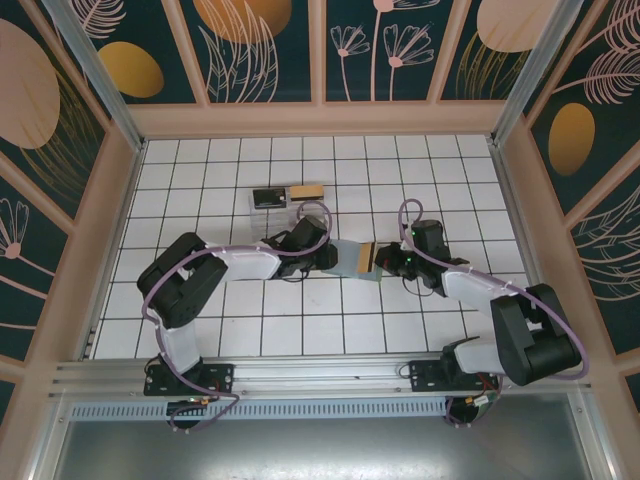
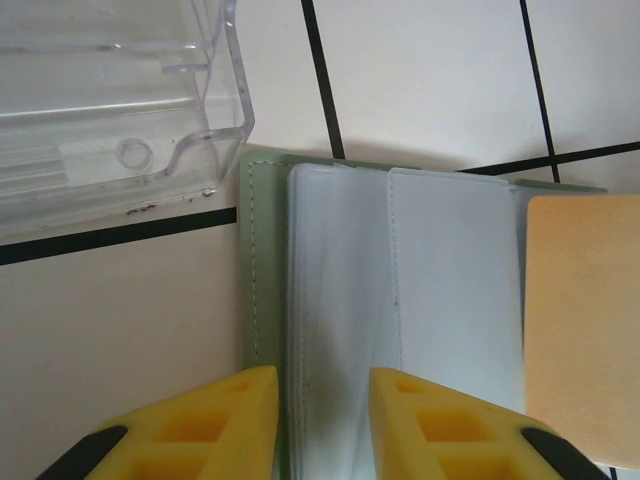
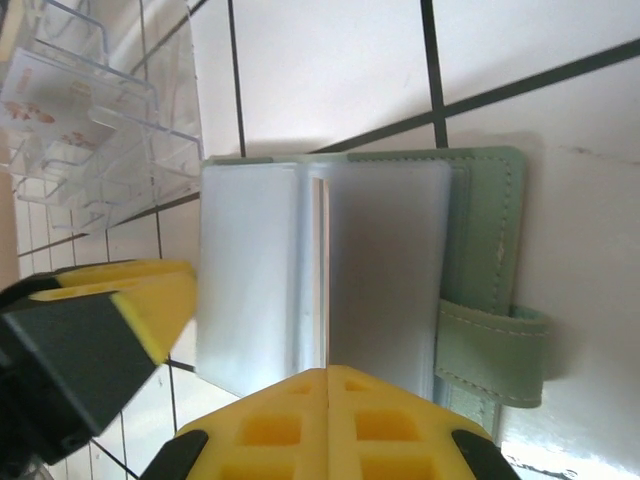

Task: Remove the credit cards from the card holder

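Left end effector [image 2: 322, 400] has its yellow fingers a little apart, straddling the stitched left edge of the card holder [image 2: 450, 280]; whether they press on it or only hover, I cannot tell. The holder lies open and flat on the table [image 2: 120, 320], clear sleeves upward, just beside the clear plastic box [image 2: 110, 110]. At the holder's right side a tan credit card [image 2: 585, 330] stands partly out of its sleeve. Right end effector [image 3: 328, 400] is closed, fingers meeting; a thin pale edge runs straight into their seam, which I judge to be that card seen edge-on and pinched.

The step in hand looks like drawing a card out while the left side steadies the holder. The next move calls for a pull to the right, in line with the sleeve, until the card comes clear; with the left fingers parted the soft holder may drag along, so it wants pinning first.
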Controlling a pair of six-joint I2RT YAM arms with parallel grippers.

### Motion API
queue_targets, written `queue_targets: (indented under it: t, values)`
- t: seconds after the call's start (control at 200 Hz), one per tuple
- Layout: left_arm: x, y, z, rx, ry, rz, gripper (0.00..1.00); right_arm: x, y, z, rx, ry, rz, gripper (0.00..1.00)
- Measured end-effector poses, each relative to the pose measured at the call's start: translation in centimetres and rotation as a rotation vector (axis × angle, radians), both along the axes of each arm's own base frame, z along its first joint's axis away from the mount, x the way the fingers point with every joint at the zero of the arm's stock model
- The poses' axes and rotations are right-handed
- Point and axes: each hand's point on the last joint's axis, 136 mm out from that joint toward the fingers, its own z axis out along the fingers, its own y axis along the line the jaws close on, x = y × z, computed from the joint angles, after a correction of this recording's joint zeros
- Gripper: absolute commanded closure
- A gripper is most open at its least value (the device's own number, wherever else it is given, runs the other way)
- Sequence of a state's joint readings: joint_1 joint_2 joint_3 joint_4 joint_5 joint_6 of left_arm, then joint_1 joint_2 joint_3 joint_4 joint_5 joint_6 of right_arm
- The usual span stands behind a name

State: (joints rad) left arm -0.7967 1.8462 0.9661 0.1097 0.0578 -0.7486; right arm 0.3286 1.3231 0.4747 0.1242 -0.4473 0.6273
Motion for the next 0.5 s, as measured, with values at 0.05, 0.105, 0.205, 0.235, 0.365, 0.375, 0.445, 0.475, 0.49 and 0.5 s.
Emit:
queue_targets:
  t: [0.05,0.105,0.205,0.235,0.365,0.375,0.445,0.475,0.49,0.5]
  values:
    - [0.0,0.0,0.4,-0.006,-0.005,0.001,0.69,0.0,0.0,-0.1,-0.002,0.003,0.001,1.00]
    - [0.1,-0.1,0.9,-0.014,-0.012,0.000,0.68,-0.1,0.0,-0.3,-0.004,0.010,0.001,1.00]
    - [0.1,-0.1,1.2,-0.019,-0.018,0.000,0.68,-0.2,0.1,-1.0,-0.011,0.031,0.006,1.00]
    - [0.1,-0.1,1.2,-0.018,-0.017,0.000,0.68,-0.3,0.2,-1.1,-0.012,0.035,0.010,1.00]
    - [0.0,0.0,1.1,-0.015,-0.014,0.000,0.68,-0.6,0.7,-1.3,-0.006,0.043,0.029,0.94]
    - [0.0,0.0,1.1,-0.014,-0.013,0.000,0.68,-0.6,0.8,-1.3,-0.005,0.045,0.030,0.93]
    - [0.0,0.0,1.1,-0.015,-0.011,-0.002,0.68,-0.6,1.1,-1.3,0.007,0.047,0.039,0.92]
    - [-0.1,0.0,1.0,-0.015,-0.010,-0.002,0.69,-0.6,1.2,-1.2,0.010,0.046,0.043,0.92]
    - [-0.1,0.0,1.0,-0.015,-0.010,-0.002,0.69,-0.5,1.3,-1.2,0.013,0.043,0.044,0.91]
    - [-0.1,0.0,1.0,-0.015,-0.009,-0.003,0.69,-0.5,1.3,-1.2,0.016,0.043,0.044,0.90]
